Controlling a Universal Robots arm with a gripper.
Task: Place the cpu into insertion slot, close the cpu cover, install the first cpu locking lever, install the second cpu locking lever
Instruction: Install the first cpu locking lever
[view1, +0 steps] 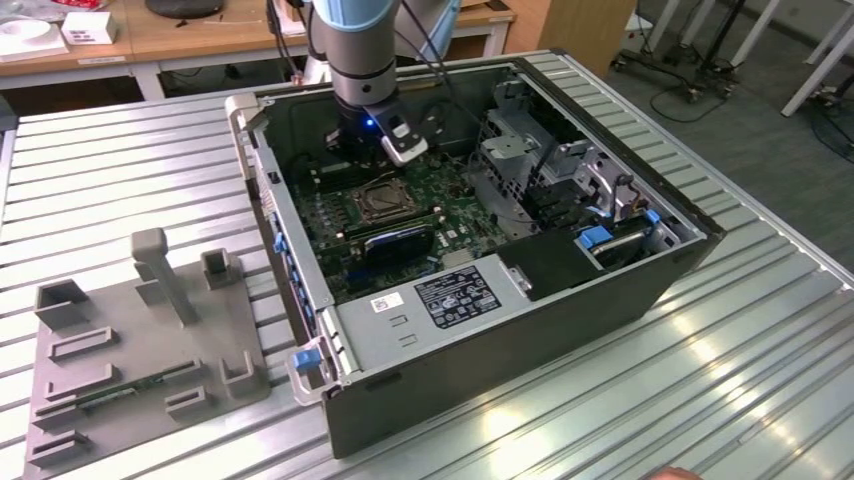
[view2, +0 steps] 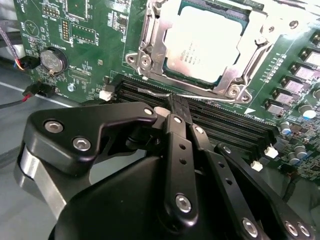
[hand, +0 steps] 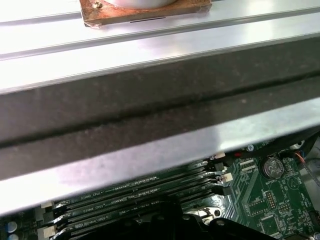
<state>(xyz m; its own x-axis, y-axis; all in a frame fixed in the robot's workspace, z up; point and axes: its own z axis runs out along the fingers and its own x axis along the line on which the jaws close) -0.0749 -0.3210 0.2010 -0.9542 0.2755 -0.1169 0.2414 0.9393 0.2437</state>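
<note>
My gripper, fingers pressed together on nothing, sits just beside the covered cpu, at the thin locking lever along the socket's near edge.

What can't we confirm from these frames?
- Gripper in the second wrist view: fingertips pressed together at a thin wire lever; whether they touch it is unclear.
- Cpu: cut off by the picture's edge; cpu cover overlaps it.
- First wrist view: the gripper and the picture's bottom edge hide most of the socket.
</note>
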